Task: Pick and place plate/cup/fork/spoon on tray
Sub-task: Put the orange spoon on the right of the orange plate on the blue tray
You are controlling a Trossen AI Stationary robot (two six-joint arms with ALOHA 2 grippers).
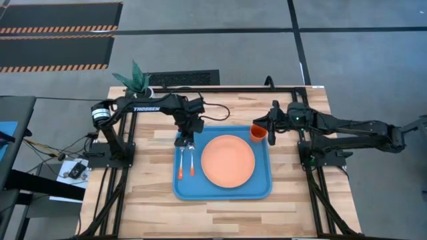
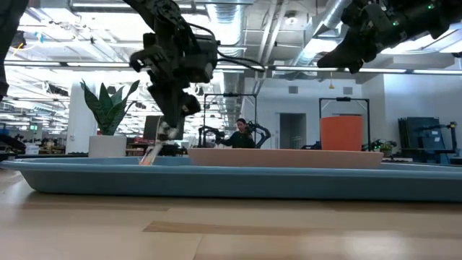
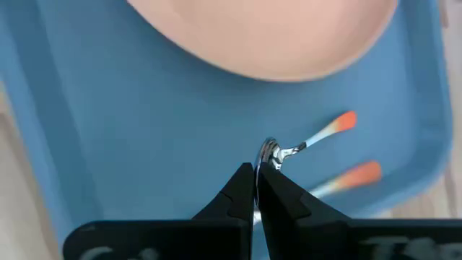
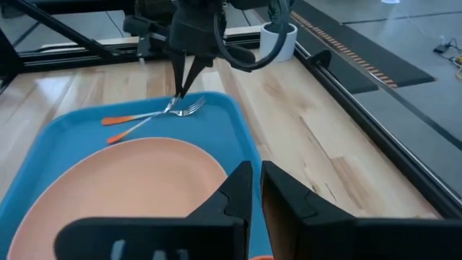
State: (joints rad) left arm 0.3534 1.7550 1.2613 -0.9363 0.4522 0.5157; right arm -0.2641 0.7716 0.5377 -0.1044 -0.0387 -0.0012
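Around the setup we see grey floor with striped hazard mats, and a pale wooden table (image 1: 220, 207) framed in black rails. On the table's middle lies the blue tray (image 1: 222, 191), its long sides parallel to the table's near and far edges. We find the salmon-orange plate (image 1: 228, 161) flat on the tray, filling its centre and right half. At the table's far left corner stands a white pot with a green plant (image 1: 135, 79).

We read "TROSSEN" in white on the left arm, which reaches from the table's left edge toward the tray's far left corner. The right arm comes in from the right edge, and its gripper (image 1: 273, 124) hangs raised beside the tray's far right corner, fingers slightly open and empty.

Just inside that far right corner the orange cup (image 1: 258, 133) stands upright. The left gripper (image 1: 185, 141) points down at the tray's far left corner, fingers pinched together and holding the spoon near its bowl. The fork (image 4: 157, 117) lies along the tray's left edge, orange handle toward the near edge.
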